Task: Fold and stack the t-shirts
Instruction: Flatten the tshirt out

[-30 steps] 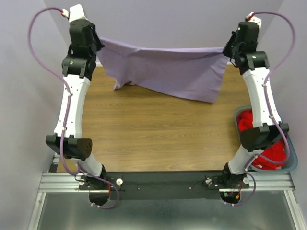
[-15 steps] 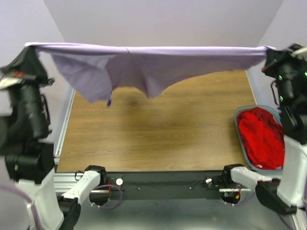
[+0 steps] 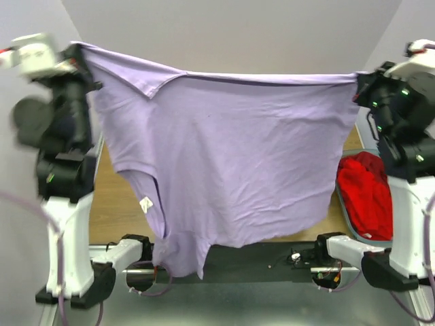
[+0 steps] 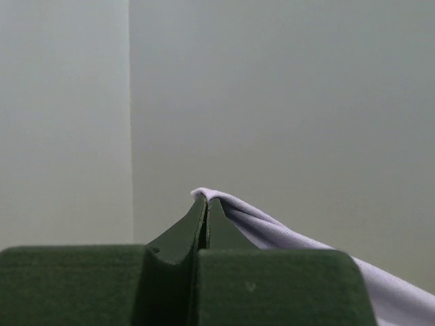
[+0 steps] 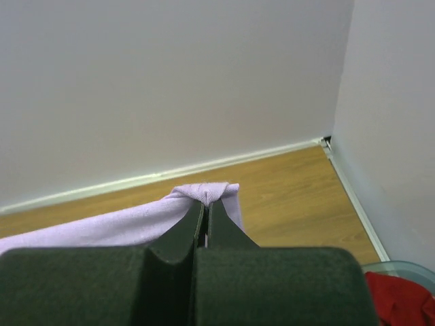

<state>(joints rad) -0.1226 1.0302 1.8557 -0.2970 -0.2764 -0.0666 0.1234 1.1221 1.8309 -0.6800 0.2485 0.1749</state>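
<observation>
The lavender t-shirt (image 3: 231, 156) hangs spread in the air like a curtain, high over the table, its lower hem reaching past the near edge. My left gripper (image 3: 80, 49) is shut on its upper left corner, seen as pinched cloth (image 4: 224, 204) in the left wrist view. My right gripper (image 3: 360, 80) is shut on the upper right corner, with the pinched cloth (image 5: 204, 193) at the fingertips in the right wrist view. The red t-shirt (image 3: 367, 193) lies bunched in the basket at the right.
The teal-grey basket (image 3: 343, 204) stands at the table's right edge, under my right arm. The wooden table (image 3: 115, 204) shows at the left and under the shirt. Grey walls close in behind and on both sides.
Both arms have lifted the lavender shirt from the far edge of the table and pulled it up and toward the camera. It now hangs fully open and hides most of the table.
</observation>
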